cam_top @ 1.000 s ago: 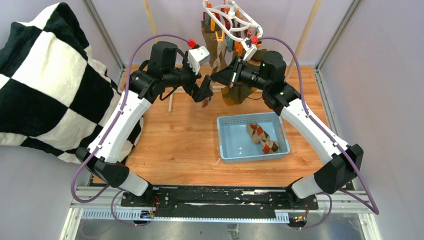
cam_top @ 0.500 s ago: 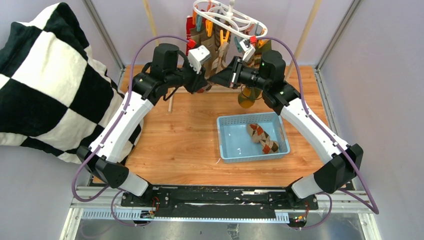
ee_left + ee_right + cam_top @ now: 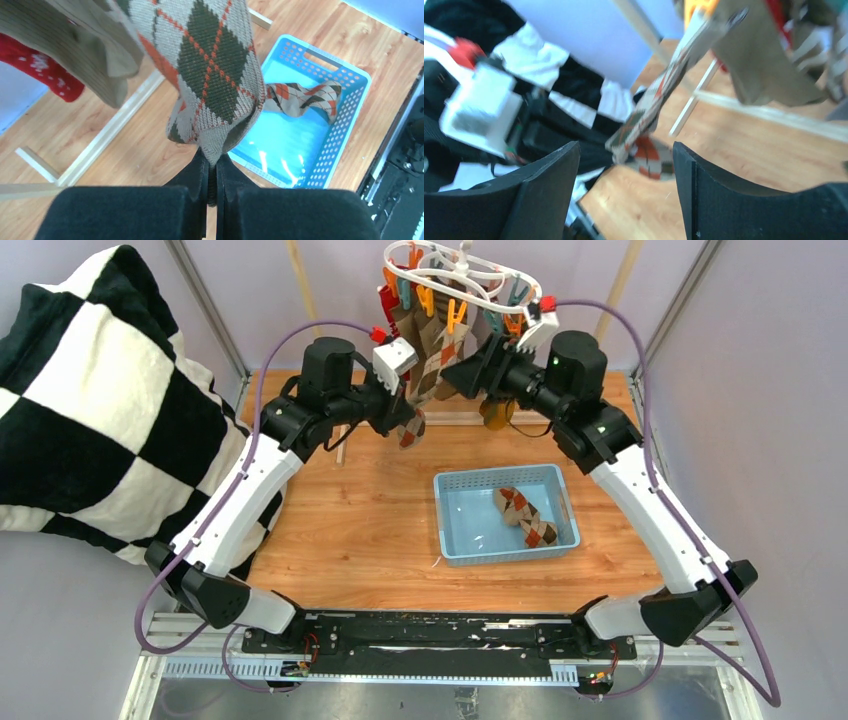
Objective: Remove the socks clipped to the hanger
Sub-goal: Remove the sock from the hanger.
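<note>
The blanket (image 3: 90, 410) fills the space far out to the left of my left claw (image 3: 412, 428). The table (image 3: 350, 530) lies below both claws.

The bin (image 3: 440, 520) sits on the table, below the claws and nearer the arm bases, more under my right claw (image 3: 470, 375) than the left. It holds one thing, a second argyle sock (image 3: 522, 515), which lies diagonally toward the bin's right side.

The hanger (image 3: 462, 265) hangs above and behind both claws, with socks dangling from its clips. I can't count them exactly.

From the left wrist, the argyle sock (image 3: 210, 75) hangs straight down into my left claw (image 3: 212, 172). The claw is clenched on the sock partway along, the two fingers (image 3: 192, 175) pressed together with knit between them. A taupe sock (image 3: 90, 45) and a red sock (image 3: 45, 75) hang up and to the left of that claw, not touching it.

My right claw (image 3: 626, 150) is released: its fingers (image 3: 544, 190) stand wide apart with nothing between them. The argyle sock (image 3: 659, 95) hangs ahead of it, clear of both fingers. The view is blurred.
</note>
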